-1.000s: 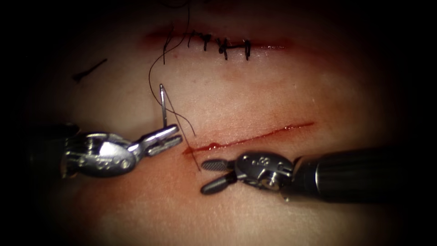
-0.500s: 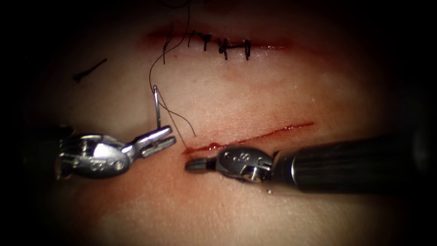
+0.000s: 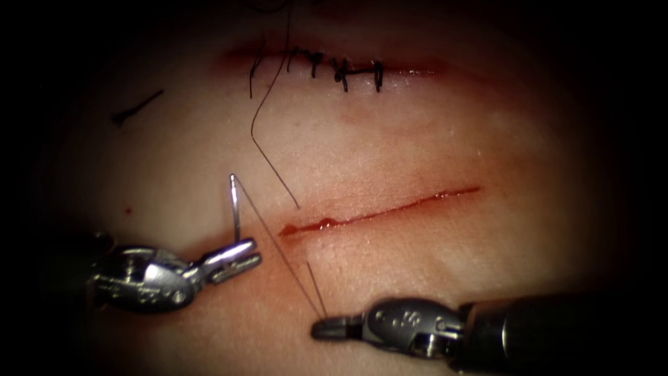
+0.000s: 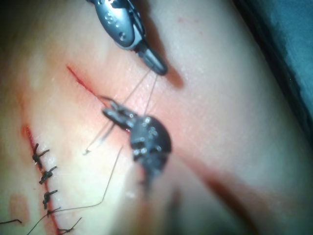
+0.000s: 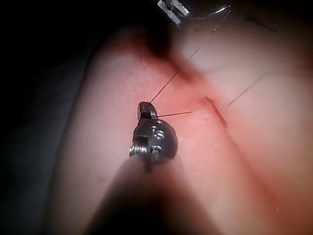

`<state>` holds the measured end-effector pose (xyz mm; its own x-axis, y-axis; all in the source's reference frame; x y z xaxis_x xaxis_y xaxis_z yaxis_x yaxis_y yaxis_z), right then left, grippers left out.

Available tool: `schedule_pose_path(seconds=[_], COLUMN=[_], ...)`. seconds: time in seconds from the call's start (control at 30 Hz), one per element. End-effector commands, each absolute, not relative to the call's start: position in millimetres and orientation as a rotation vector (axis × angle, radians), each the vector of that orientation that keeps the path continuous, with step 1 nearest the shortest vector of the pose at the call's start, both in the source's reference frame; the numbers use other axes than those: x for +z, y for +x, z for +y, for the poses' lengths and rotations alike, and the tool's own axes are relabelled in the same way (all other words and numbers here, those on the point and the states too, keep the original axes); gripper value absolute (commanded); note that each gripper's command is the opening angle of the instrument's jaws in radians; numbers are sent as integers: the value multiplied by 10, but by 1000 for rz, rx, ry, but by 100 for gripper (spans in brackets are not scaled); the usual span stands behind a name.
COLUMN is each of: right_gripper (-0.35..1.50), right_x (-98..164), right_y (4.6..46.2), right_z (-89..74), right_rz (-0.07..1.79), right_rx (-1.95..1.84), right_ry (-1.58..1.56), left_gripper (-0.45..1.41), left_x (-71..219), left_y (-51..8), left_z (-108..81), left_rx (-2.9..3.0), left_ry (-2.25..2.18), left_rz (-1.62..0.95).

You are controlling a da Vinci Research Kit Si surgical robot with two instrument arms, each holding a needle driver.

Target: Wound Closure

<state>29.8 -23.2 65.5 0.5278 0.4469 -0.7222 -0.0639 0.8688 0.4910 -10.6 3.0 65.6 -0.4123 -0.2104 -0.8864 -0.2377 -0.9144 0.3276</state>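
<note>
The left tool (image 3: 236, 256) grips the needle (image 3: 234, 207), clear of the tissue (image 3: 390, 146) left of the cut (image 3: 379, 212); the right tool (image 3: 327, 329), clenched on thread (image 3: 282, 254), has drawn it taut and should pull gently.

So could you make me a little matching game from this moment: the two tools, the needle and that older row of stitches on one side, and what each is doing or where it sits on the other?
Things:
1. left tool
2. right tool
3. needle
4. finished stitches

States:
A. shut on the thread
B. across the upper, closed cut
C. grips the needle's lower end
D. stands clear of the tissue, left of the open cut

Pairs: 1-C, 2-A, 3-D, 4-B
</note>
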Motion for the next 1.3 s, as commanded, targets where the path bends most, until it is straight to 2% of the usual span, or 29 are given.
schedule_pose_path(seconds=[0.03,0.43,0.47,0.5,0.53,0.57,0.6,0.63,0.87,1.13,1.2,1.3], right_gripper=[-35,-35,61,104,126,126,136,143,135,145,135,133], right_x=[642,589,589,590,591,591,592,596,619,648,646,650], right_y=[308,340,340,337,333,333,328,306,237,215,208,215], right_z=[-253,-283,-276,-271,-268,-268,-264,-250,-187,-171,-175,-174], right_rz=[984,1055,1085,1087,1083,1083,1078,1079,1148,1145,1174,1178], right_rx=[312,268,279,296,312,312,328,358,360,345,320,283], right_ry=[456,548,548,528,506,506,487,465,303,268,280,248], left_gripper=[-45,-45,-45,-45,-45,-45,-45,-45,-45,-45,-45,-45], left_x=[665,676,676,676,677,677,678,685,704,710,711,709], left_y=[-111,-109,-104,-102,-100,-100,-99,-98,-84,-43,-27,-14], left_z=[22,0,-1,-2,-4,-4,-7,-23,-26,25,31,30], left_rx=[2550,2553,2553,2549,2550,2550,2548,2555,2561,2542,2535,2530], left_ry=[-1690,-1678,-1683,-1685,-1685,-1685,-1684,-1671,-1660,-1586,-1569,-1556], left_rz=[637,624,622,616,617,617,615,608,578,573,585,595])
